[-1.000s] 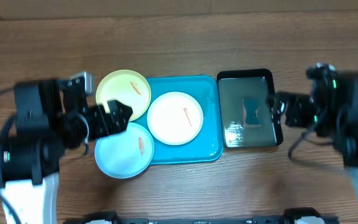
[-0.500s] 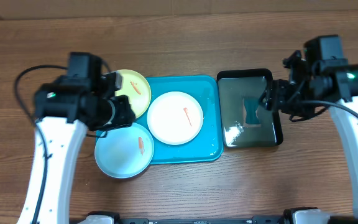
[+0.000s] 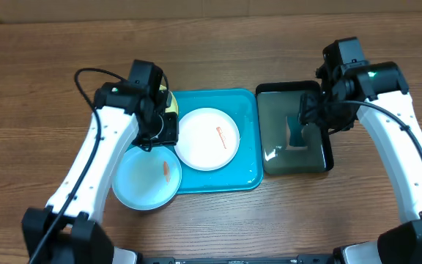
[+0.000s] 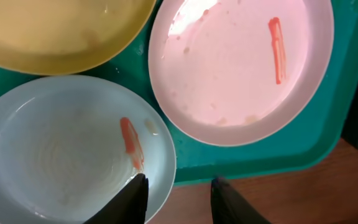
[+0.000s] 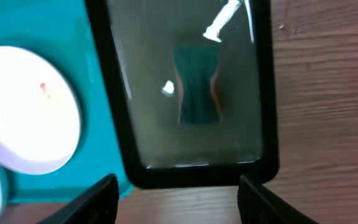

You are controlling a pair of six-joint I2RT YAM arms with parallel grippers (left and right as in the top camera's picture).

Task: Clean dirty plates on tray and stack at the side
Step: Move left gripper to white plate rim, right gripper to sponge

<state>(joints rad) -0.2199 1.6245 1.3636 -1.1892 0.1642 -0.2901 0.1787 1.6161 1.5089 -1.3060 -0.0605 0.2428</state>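
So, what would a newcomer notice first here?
Probably the bright blue tray in the middle, with a white plate on it and a light blue plate overhanging its left edge, each with an orange smear. Then the black tray of water to its right, with what looks like a sponge in it.

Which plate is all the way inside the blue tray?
The white plate, fully within the turquoise tray. The light blue plate sticks out over the tray's edge, and the yellow-green plate is mostly hidden under the left arm from overhead.

The white plate (image 3: pixel 196 143) (orange-smeared) sits on the turquoise tray (image 3: pixel 244 170), blue plate (image 3: pixel 141 185) beside.
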